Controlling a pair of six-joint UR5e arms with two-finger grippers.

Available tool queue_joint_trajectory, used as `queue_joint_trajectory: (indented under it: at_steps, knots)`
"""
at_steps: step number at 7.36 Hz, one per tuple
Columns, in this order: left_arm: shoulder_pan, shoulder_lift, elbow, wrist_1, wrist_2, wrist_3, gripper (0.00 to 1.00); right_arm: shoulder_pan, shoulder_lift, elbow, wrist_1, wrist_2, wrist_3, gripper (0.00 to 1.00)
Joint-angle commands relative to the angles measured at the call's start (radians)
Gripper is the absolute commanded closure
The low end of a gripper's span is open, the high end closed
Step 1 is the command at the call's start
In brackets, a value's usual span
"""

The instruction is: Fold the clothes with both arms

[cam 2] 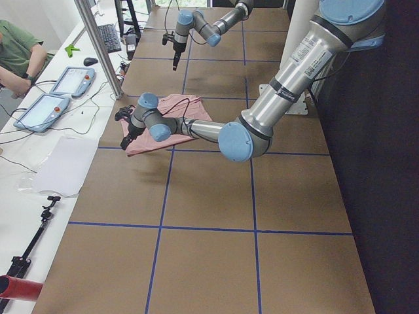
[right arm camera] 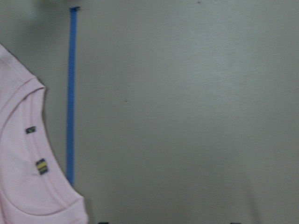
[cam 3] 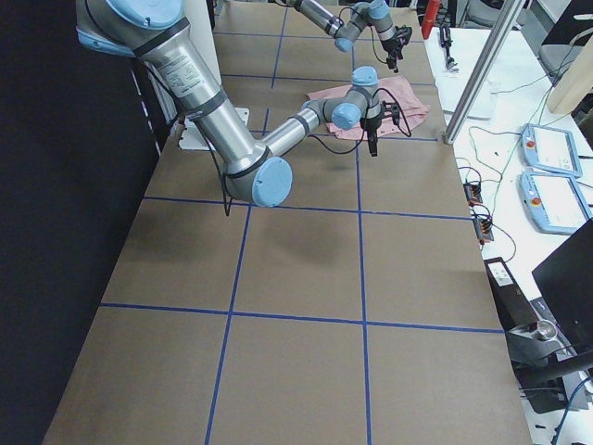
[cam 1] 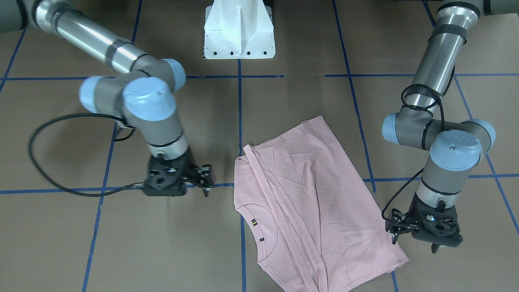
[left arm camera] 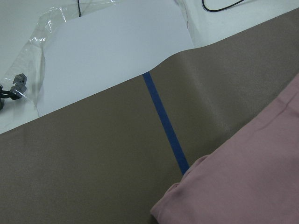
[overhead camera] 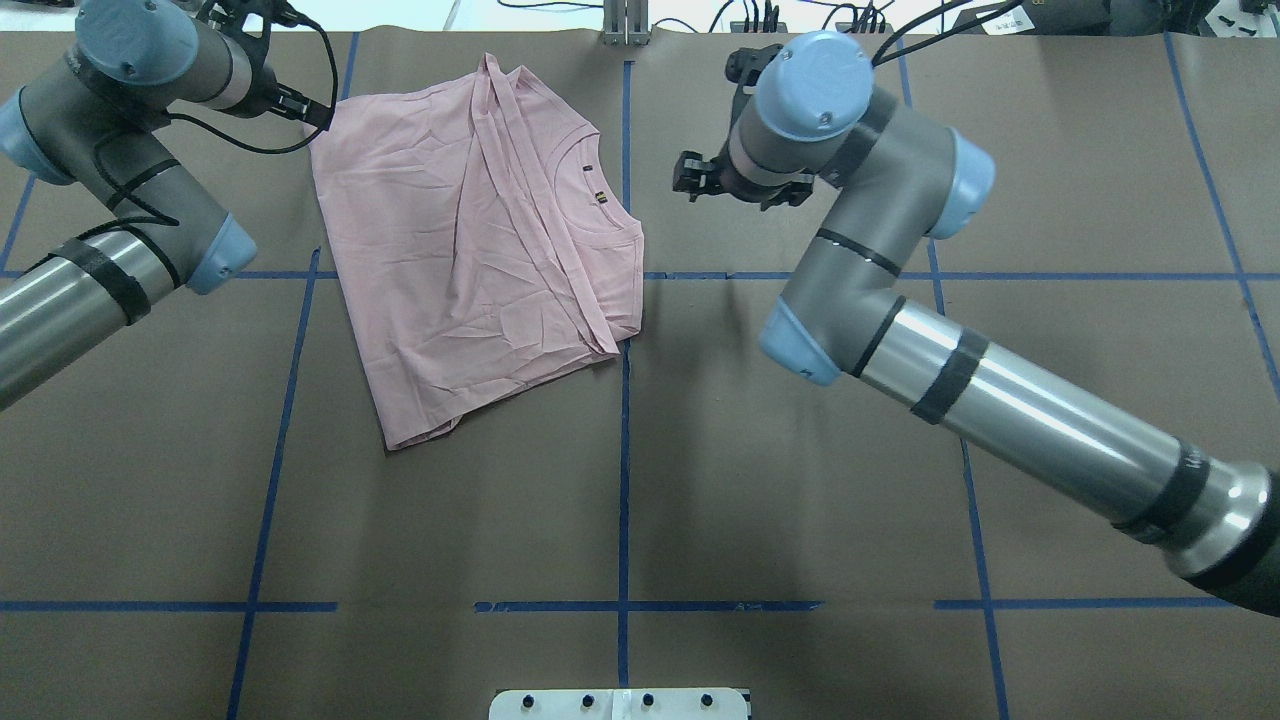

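Observation:
The clothes, a pale pink T-shirt, lies plain side up on the brown table. One side is folded lengthwise over the middle, and the round collar with its small label faces the operators' side. My left gripper hovers open just outside the shirt's corner near the table's far edge, holding nothing. That shirt corner shows in the left wrist view. My right gripper stands open over bare table beside the collar side of the shirt, a short gap away from it.
The white pedestal base stands at the robot's side. Blue tape lines grid the table. A white sheet in clear plastic lies past the table's edge. Tablets and a seated person are at the side bench.

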Motion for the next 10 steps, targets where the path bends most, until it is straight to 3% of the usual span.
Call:
queue_joint_trajectory:
  at_steps: [1, 3, 6, 8, 10]
  knots:
    - [-0.001, 0.01, -0.011, 0.0, -0.002, -0.002, 0.0, -0.087, 0.137, -0.173, 0.08, -0.126, 0.139, 0.22]
    - [-0.001, 0.01, -0.013, -0.005, -0.004, -0.005, 0.0, -0.104, 0.176, -0.236, 0.073, -0.135, 0.14, 0.3]
    - [-0.002, 0.01, -0.013, -0.005, -0.004, -0.006, 0.0, -0.121, 0.2, -0.284, 0.027, -0.137, 0.043, 0.3]
    - [-0.001, 0.013, -0.013, -0.005, -0.004, -0.006, 0.0, -0.132, 0.197, -0.283, 0.005, -0.14, 0.022, 0.46]
    - [-0.001, 0.013, -0.013, -0.005, -0.004, -0.006, 0.0, -0.14, 0.196, -0.283, 0.005, -0.146, 0.023, 0.52]
